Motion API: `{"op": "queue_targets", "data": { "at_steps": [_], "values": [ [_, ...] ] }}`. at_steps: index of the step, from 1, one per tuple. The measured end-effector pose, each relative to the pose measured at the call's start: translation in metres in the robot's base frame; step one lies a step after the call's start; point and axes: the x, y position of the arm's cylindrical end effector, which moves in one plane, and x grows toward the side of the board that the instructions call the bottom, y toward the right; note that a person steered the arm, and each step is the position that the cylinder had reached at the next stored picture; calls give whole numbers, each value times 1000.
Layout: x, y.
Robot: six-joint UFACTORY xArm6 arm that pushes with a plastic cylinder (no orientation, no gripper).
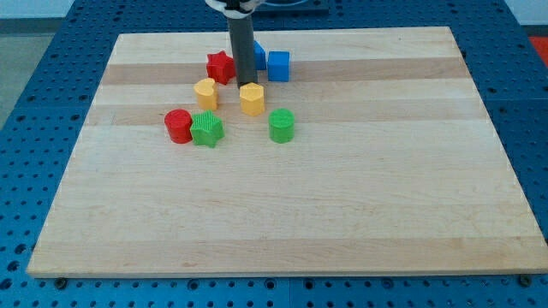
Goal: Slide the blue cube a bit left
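A dark rod is standing over a wooden board (pixel 342 214), my tip (pixel 243 84) resting bare, gripping nothing, just left of the blue cube (pixel 278 65) near the view's top. Another blue block (pixel 259 55) is peeking out beside the cube's left, partly hidden, while a yellow hexagonal block (pixel 252 98) is sitting just below-left

A pale wooden table (pixel 282 214) is filling most of the view, its planks running side to side in slightly differing tones, with a darker band lying toward 12 o'clock. Even light is falling across it, leaving the grain showing softly. Around it, from 3 o'clock through 6 to 9, a blue surface (pixel 34 103) dotted with regular rows of small holes is showing as a border beneath the table.
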Motion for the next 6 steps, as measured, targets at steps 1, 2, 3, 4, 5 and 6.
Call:
{"op": "queue_targets", "data": {
  "at_steps": [1, 2, 3, 4, 5, 6],
  "values": [
    [0, 46],
    [-11, 91],
    [-38, 101],
    [-46, 86],
    [-44, 57],
    [-24, 50]
  ]
}}
